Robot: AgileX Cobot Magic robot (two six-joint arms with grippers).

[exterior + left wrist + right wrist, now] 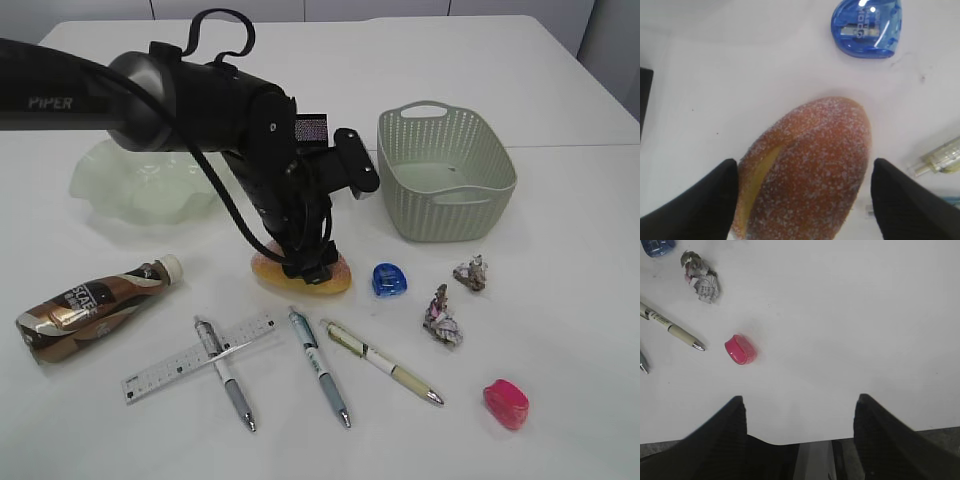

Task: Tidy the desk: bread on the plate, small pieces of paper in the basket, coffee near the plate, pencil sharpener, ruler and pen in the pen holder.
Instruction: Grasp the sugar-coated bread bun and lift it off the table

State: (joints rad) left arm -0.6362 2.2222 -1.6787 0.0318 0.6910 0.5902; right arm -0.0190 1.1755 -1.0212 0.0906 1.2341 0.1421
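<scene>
Bread (805, 170), a golden-brown sugar-speckled oval bun, lies on the white tabletop (580, 300) left of the blue plastic pencil sharpener (867, 27), long axis running left-right in the exterior view; left claw (802, 200) straddles it, spread wide.

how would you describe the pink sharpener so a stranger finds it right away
Start at the green perforated basket at the back right and come straight toward the front edge of the desk. The pink sharpener lies alone there, right of the pens; the other sharpener is blue.
</scene>
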